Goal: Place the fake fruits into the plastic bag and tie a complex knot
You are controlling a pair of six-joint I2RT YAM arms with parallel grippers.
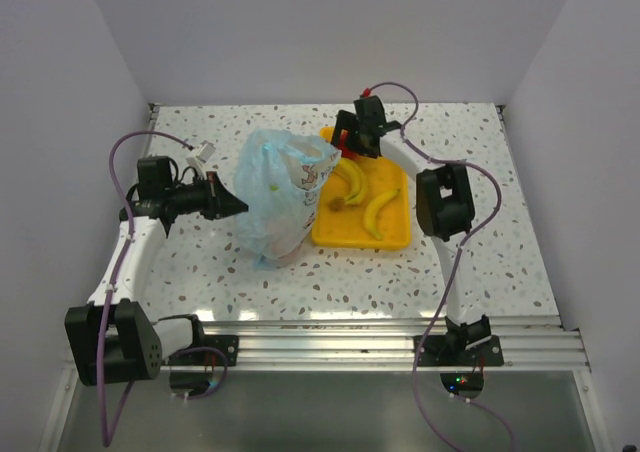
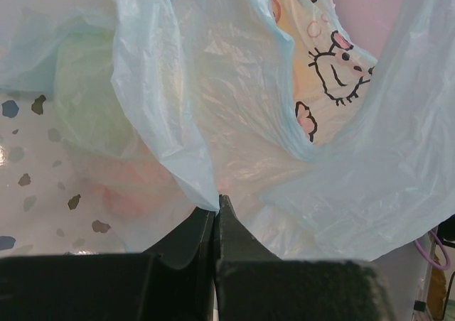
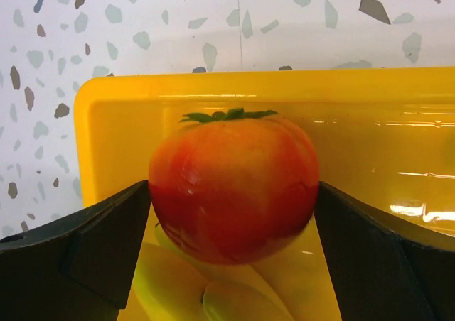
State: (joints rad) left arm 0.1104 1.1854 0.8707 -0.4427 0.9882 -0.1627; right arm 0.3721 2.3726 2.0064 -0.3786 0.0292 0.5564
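1. The speckled table (image 1: 480, 262) is the whole stage. By my read we're mid-loading: fruit is waiting on the tray and there's no knot anywhere yet.
2. The plastic bag (image 1: 275, 197) is heaped near the centre, with its long axis running 12 to 6 in the top view. Its mouth seems to gape upward and toward 2 o'clock. Greenish and reddish shapes glow through the film on the left wrist camera, so some fruit looks to be inside.
3. The yellow tray (image 1: 392, 234) sits right at the bag's 3 o'clock side.
4. The left gripper (image 1: 235, 204) is at the bag's 9 o'clock flank. Its jaws are together with a fold of blue film pinched between the tips, propping the rim.
5. There is a bunch of bananas and a single banana on the tray. The far bunch (image 1: 352, 180) curves roughly 11 to 5, and the near banana (image 1: 382, 215) runs 1 to 7.
6. The fake tomato (image 3: 233, 165) is at the tray's 11 o'clock corner. Its green calyx points to 12 on the right wrist camera, and being round it has no real long axis.
7. The right gripper (image 3: 233, 200) straddles the tomato with jaws spread wide, one finger hard by each flank and no visible squeeze.
8. The next move calls for closing on the tomato, lifting it, swinging toward 9 o'clock over the mouth and letting go, while the left pinch keeps the rim up.
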